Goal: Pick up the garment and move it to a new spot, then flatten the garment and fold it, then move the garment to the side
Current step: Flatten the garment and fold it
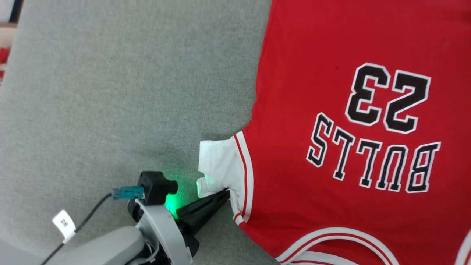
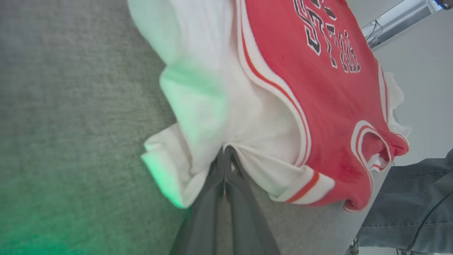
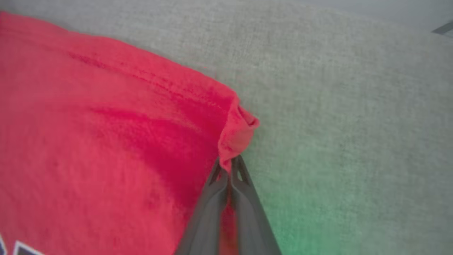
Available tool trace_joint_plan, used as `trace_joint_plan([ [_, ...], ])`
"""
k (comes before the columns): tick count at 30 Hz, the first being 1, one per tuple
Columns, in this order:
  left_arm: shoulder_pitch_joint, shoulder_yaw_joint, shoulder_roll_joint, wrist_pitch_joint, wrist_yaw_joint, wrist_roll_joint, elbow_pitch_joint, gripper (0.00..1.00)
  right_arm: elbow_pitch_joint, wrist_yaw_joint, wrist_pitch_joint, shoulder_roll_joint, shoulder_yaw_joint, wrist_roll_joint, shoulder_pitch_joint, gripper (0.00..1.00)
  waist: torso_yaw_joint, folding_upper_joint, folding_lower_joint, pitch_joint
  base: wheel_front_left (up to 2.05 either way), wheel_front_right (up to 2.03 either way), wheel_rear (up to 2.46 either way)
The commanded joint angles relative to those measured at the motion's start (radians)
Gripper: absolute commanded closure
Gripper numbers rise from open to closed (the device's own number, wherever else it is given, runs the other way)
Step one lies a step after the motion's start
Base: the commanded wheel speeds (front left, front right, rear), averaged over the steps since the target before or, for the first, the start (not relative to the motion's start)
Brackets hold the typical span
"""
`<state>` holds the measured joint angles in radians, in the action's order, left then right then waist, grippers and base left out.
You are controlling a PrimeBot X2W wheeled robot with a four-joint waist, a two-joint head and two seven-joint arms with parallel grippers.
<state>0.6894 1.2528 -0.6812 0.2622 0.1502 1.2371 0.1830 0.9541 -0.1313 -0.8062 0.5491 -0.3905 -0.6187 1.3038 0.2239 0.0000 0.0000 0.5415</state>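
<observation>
The garment (image 1: 323, 73), a red jersey with black white-outlined "23" and "BULLS" upside down to me, lies spread on the grey surface at the right of the head view. Its white sleeve (image 1: 217, 162) with red-and-white trim bunches at its left edge. My left gripper (image 1: 227, 193) is shut on the garment at the sleeve's lower edge; in the left wrist view its tips (image 2: 225, 150) pinch the white cloth (image 2: 212, 88). In the right wrist view my right gripper (image 3: 229, 163) is shut on a red corner of the garment (image 3: 238, 131), with red cloth between the fingers.
Grey fabric surface (image 1: 110, 92) stretches wide to the left of the jersey. A person's leg in blue jeans (image 2: 407, 205) stands beyond the surface's edge in the left wrist view. A bit of red-and-white cloth (image 1: 3, 59) peeks in at the head view's far left.
</observation>
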Motion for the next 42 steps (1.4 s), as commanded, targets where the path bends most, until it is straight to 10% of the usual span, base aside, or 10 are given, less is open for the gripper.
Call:
trace_joint_plan([
  [1, -0.044, -0.007, 0.033, -0.008, -0.035, 0.027, 0.067, 1.00, -0.042, 0.001, -0.004, 0.035, -0.035, -0.038, -0.093, 1.00, -0.013, 0.0000, 0.0000, -0.103, 0.00, 0.00, 0.00],
  [18, -0.260, -0.258, 0.003, 0.001, -0.036, -0.060, -0.017, 1.00, -0.767, 0.001, -0.027, 0.463, 0.060, -0.456, -0.941, 1.00, -0.106, 0.0000, 0.0000, -0.259, 0.00, 0.00, 0.00],
  [27, -0.296, -0.328, 0.006, 0.001, -0.033, -0.093, -0.022, 1.00, -1.020, 0.001, 0.024, 0.354, 0.205, -0.432, -1.472, 1.00, -0.149, 0.0000, 0.0000, -0.255, 0.00, 0.00, 0.00],
  [35, -0.288, -0.326, 0.001, -0.003, -0.027, -0.092, -0.006, 1.00, -1.134, 0.001, -0.039, 0.189, 0.218, -0.316, -1.565, 1.00, -0.172, 0.0000, 0.0000, -0.261, 0.00, 0.00, 0.00],
  [36, -0.287, -0.324, 0.000, -0.003, -0.027, -0.092, -0.003, 1.00, -1.136, 0.001, -0.028, 0.169, 0.227, -0.302, -1.556, 0.92, -0.175, 0.0000, 0.0000, -0.263, 0.00, 0.00, 0.00],
  [37, -0.287, -0.322, -0.001, -0.005, -0.027, -0.091, -0.001, 1.00, -1.141, 0.001, -0.019, 0.155, 0.235, -0.283, -1.546, 0.65, -0.177, 0.0000, 0.0000, -0.264, 0.00, 0.00, 0.00],
  [38, -0.288, -0.321, -0.001, -0.005, -0.027, -0.089, 0.000, 1.00, -1.148, 0.001, -0.010, 0.145, 0.241, -0.266, -1.537, 0.16, -0.180, 0.0000, 0.0000, -0.265, 0.00, 0.00, 0.00],
  [39, -0.290, -0.320, -0.002, -0.005, -0.027, -0.087, 0.001, 1.00, -1.156, 0.001, -0.003, 0.140, 0.245, -0.252, -1.531, 0.00, -0.182, 0.0000, 0.0000, -0.268, 0.00, 0.00, 0.00],
  [42, -0.291, -0.313, 0.001, -0.006, -0.025, -0.088, 0.003, 1.00, -1.196, 0.001, 0.006, 0.141, 0.283, -0.243, -1.555, 0.00, -0.178, 0.0000, 0.0000, -0.273, 0.00, 0.00, 0.00],
])
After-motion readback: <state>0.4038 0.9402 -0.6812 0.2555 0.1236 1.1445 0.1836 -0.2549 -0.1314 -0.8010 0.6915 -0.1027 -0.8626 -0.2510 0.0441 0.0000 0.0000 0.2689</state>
